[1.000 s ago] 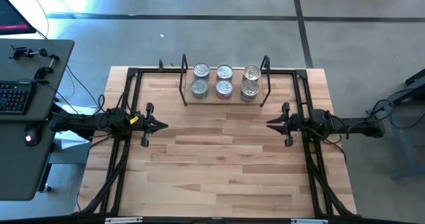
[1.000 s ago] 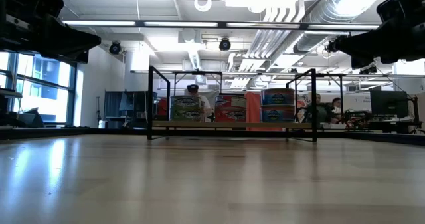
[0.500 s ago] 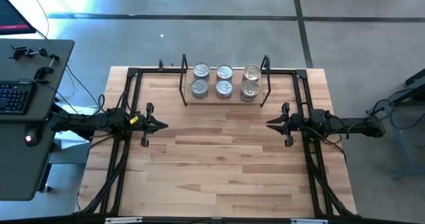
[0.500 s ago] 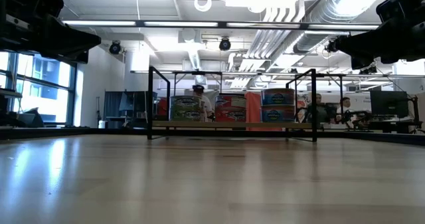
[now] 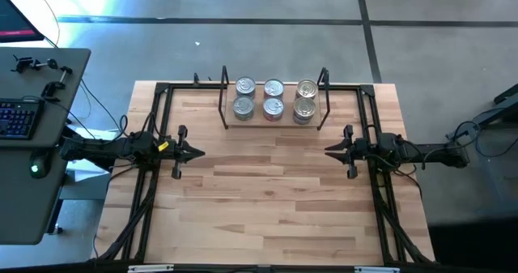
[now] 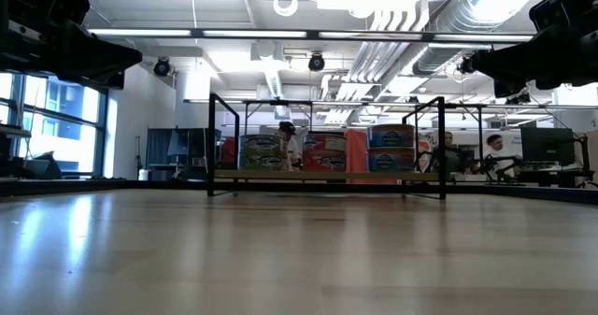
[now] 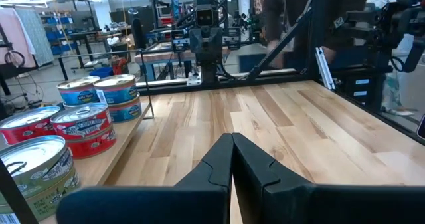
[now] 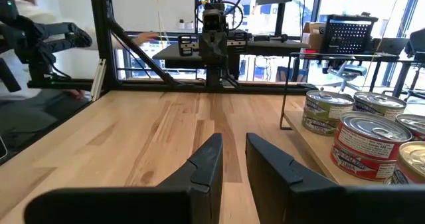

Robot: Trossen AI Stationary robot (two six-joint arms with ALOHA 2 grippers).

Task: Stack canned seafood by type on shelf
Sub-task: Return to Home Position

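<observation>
Canned seafood (image 5: pixel 273 99) is all on the shelf (image 5: pixel 224 103); none is in either gripper and none lies loose on the table (image 5: pixel 267 208). From above, six lids show in three columns, two deep. The wrist views show the tins standing two high. Sorting is by label:
- greenish tins in the column nearest the left gripper (image 5: pixel 197 152);
- red tins in the middle column;
- blue tins in the column nearest the right gripper (image 5: pixel 330 151).

Like sits on like, as the task asks, so the stacking is judged complete.

Both grippers are held above the table, well apart from the shelf, with their tips pointed at each other across the bare middle of the board. The shelf stands off to the side of that line, between the two grippers and toward the far edge.
- Left gripper: fingers pressed together, holding nothing.
- Right gripper: fingers a narrow gap apart, holding nothing.

This mirrored, set-back posture is consistent with a rest pose, as it leaves both arms clear of the stacks so nothing gets nudged.

Risk noted: the two-high stacks are unrestrained at the front, so any further approach should be slow.
</observation>
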